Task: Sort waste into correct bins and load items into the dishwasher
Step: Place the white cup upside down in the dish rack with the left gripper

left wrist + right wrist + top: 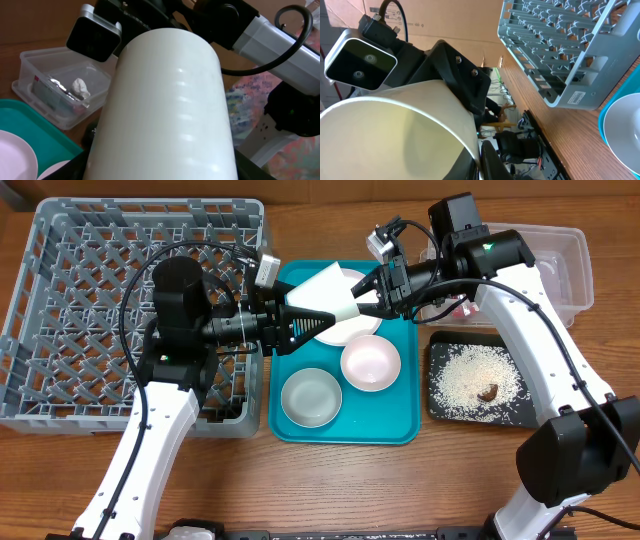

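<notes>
Overhead: white cup (333, 292) lies sideways, axis left-right.

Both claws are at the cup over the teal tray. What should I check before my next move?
1. Cup lifted off the teal tray: ok.
2. Which claw bears it, left claw or right claw: both.
3. Nothing under the cup if it slips: not ok, the white plate lies beneath.
4. Dish rack has open slots: ok.
</notes>
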Tool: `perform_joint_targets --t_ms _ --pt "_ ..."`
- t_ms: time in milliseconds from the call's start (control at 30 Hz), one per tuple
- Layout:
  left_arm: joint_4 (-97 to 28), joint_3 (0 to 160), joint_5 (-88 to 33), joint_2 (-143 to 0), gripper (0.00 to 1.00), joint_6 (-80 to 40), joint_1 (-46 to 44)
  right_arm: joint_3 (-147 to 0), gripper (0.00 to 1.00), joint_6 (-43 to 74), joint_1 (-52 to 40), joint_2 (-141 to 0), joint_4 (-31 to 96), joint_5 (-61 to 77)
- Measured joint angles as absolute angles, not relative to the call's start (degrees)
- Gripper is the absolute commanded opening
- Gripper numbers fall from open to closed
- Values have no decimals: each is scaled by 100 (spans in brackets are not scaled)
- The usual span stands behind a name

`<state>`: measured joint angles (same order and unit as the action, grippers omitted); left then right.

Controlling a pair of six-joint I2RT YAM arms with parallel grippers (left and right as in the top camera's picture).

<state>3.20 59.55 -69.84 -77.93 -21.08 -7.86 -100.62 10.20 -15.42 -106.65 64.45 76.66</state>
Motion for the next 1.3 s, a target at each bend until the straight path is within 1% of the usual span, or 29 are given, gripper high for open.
perform_joint_targets --t_ms 67,200,300,400,567,700,900,1133,1300 --pt "316 5955 -6965 -7793 56 -2108 -786 -10062 4 1022 -1542 -10665 6438 7649" --pt "196 5957 -6814 -7793 51 -2088 -779 -10062 13 1044 -1542 -10665 6440 7406" --pt "-119 5957 -6611 -7793 48 -2032 -711 -10062 18 1052 -1535 -10665 6453 6904" --pt "-661 5959 -6294 -7795 40 -1835 -569 -10062 19 1057 -1470 -10665 6445 5948" --pt "-1387 5961 -5758 -7797 35 -1500 -259 -10062 20 1068 -1151 -10665 6676 3701" --pt "-2139 5964 -5269 -7797 26 -1387 165 -10062 20 1068 -843 -10656 7111 2423" --pt "-3114 5972 -4659 -7795 5 -1304 1092 -10062 20 1046 -419 -10447 7636 1385" --pt "-4582 6276 -3454 -7708 4 -1295 2078 -10064 20 1048 200 -9942 7911 1033" --pt "-5564 6810 -2139 -7605 4 -1299 2268 -10066 20 1048 425 -9876 7981 961"
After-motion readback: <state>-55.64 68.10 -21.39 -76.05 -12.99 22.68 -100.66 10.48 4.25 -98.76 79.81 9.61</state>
